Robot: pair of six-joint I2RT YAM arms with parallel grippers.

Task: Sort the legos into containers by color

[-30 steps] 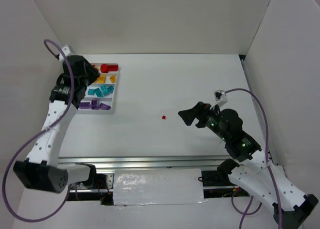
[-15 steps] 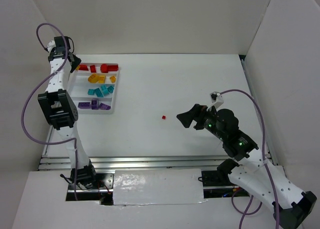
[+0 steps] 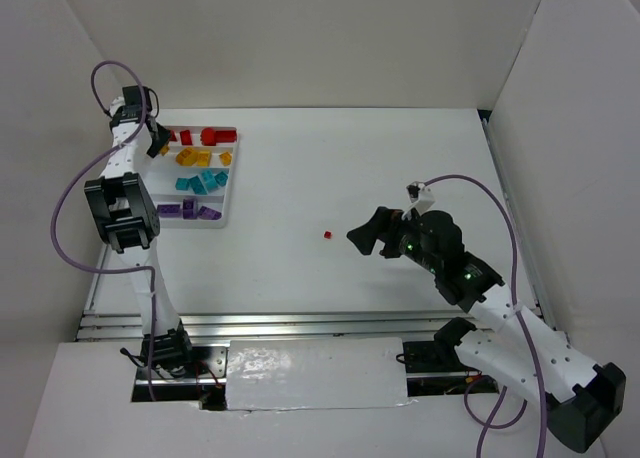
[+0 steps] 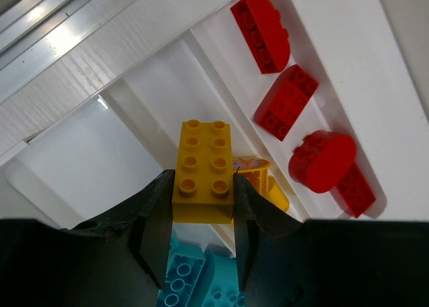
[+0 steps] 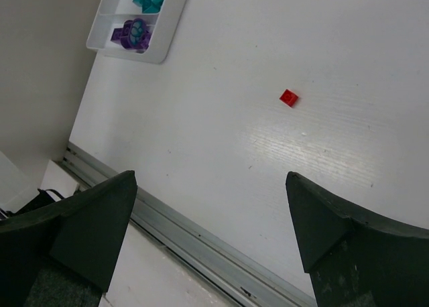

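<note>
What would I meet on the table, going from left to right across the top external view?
white tray → small red brick → right end effector

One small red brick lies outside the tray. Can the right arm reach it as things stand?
Probably yes: the right pincer stands wide open close to the small red brick, with only bare table between them.

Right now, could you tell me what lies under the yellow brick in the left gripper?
Below the yellow brick, clamped in the left gripper, is a compartment of the white tray. An orange piece shows partly at its side. Whatever lies directly beneath the brick is covered.
</note>
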